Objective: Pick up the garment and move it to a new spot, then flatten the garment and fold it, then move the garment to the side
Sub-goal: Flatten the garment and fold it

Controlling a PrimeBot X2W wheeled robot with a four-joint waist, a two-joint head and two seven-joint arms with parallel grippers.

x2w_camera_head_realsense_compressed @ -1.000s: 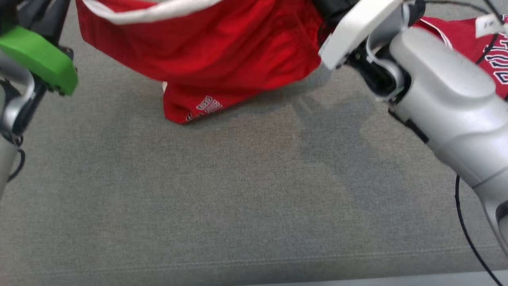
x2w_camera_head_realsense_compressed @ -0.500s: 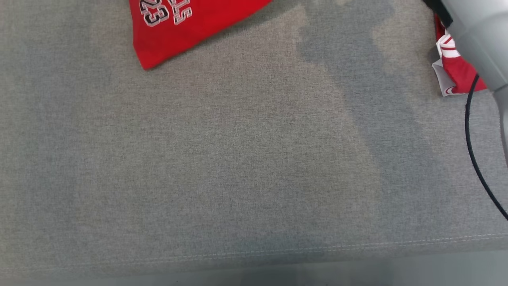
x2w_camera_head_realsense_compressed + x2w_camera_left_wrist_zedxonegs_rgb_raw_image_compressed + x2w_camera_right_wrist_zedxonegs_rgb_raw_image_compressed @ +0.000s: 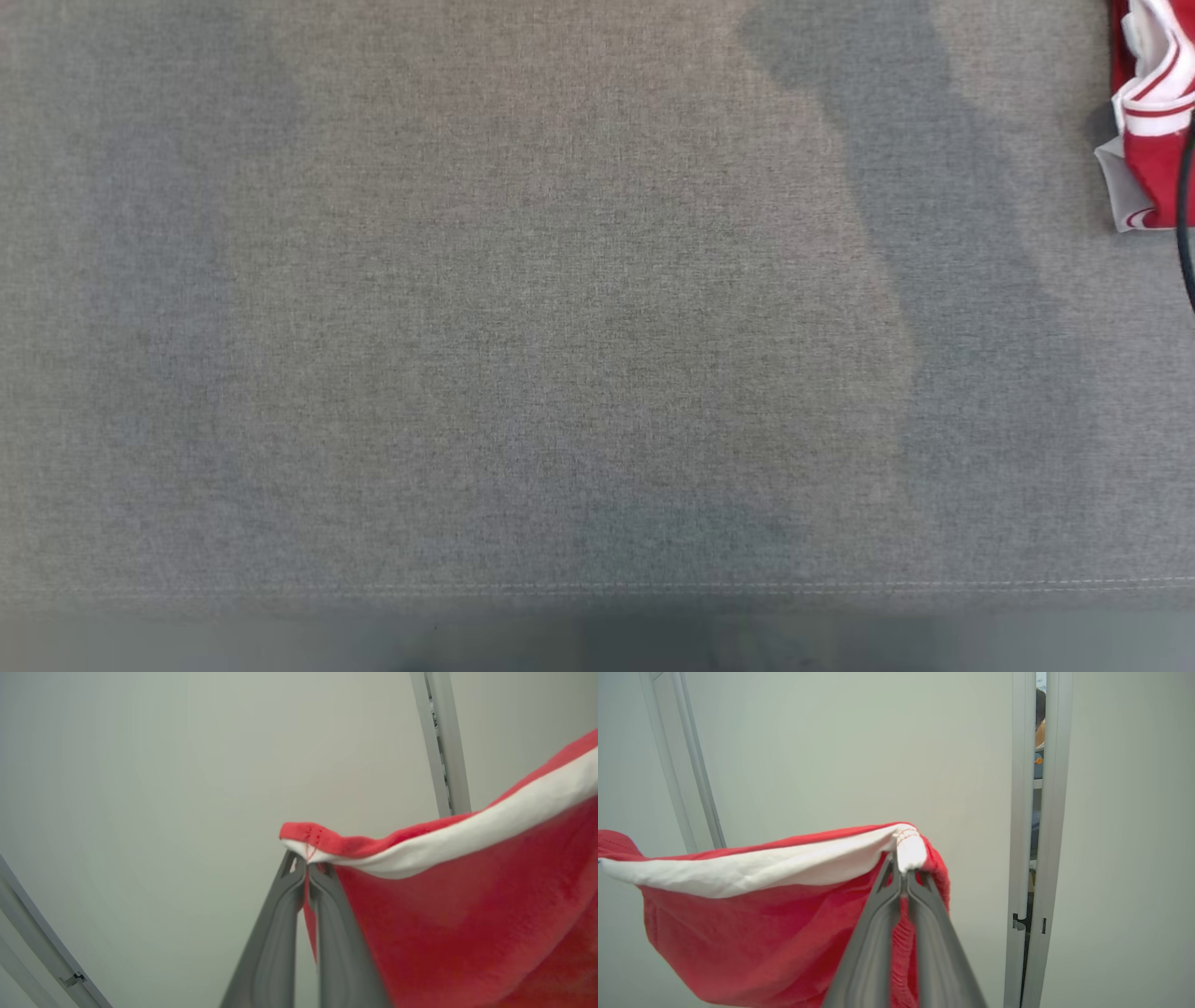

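garment (image 3: 467,914) is hanging in the air, stretched between the two grippers by its white band (image 3: 467,849), with the red body sagging below. in the left wrist view the left gripper (image 3: 307,870) is pinching one end of that band, its jaws pressed together on the stitched corner. in the right wrist view the right gripper (image 3: 903,870) is doing the same at the other end, jaws clamped on a bit of white trim. both wrist cameras are facing a pale wall (image 3: 831,742), so the cloth is probably hanging well off the grey surface (image 3: 560,327) spreading across the head view. a bunched red and white cloth (image 3: 1148,140) is lying at the far right edge of that surface beside a black cable (image 3: 1187,233); whether it belongs to the held piece cannot be told.

the step in hand is looking like the carry to a new spot. doing it well is calling for firm grips and level, well-separated grippers, so the band is running taut and the body is hanging without twist. the lower hem should be touching down first on the open grey area, with the arms then drawing the band away so the cloth is laying out flat rather than heaping. the right pinch is holding only thin cloth, which is risking a slip under a hard pull.
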